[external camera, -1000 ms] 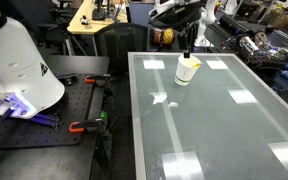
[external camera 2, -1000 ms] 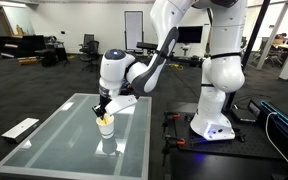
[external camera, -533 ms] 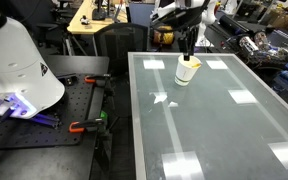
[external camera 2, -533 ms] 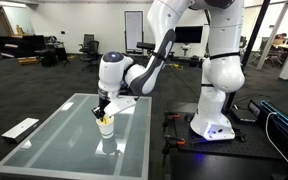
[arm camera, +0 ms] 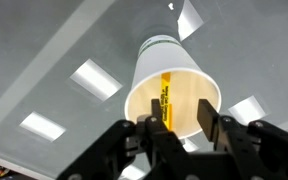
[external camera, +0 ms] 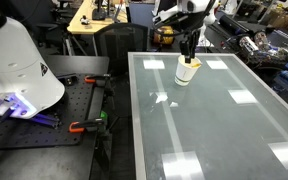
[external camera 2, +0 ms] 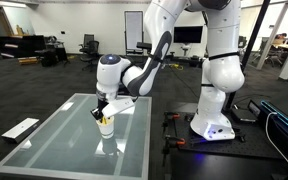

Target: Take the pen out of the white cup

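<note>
End effector (arm camera: 191,125) dropped to white cup (arm camera: 164,60) w/ pen (arm camera: 167,95) inside, jaws apart, glass table (external camera: 214,120) below

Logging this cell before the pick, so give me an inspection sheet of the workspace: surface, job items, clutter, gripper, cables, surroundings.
Surface: reflective glass-topped table.
Job's things: small white tapered paper cup upright on the table; thin yellow pen inside it.
Clutter: orange-handled clamps on the black bench beside the table.
Gripper: black Robotiq gripper open, fingers over the cup's rim.
Cables: nothing seen on the table.
Surroundings: open lab with office chairs and desks.
</note>
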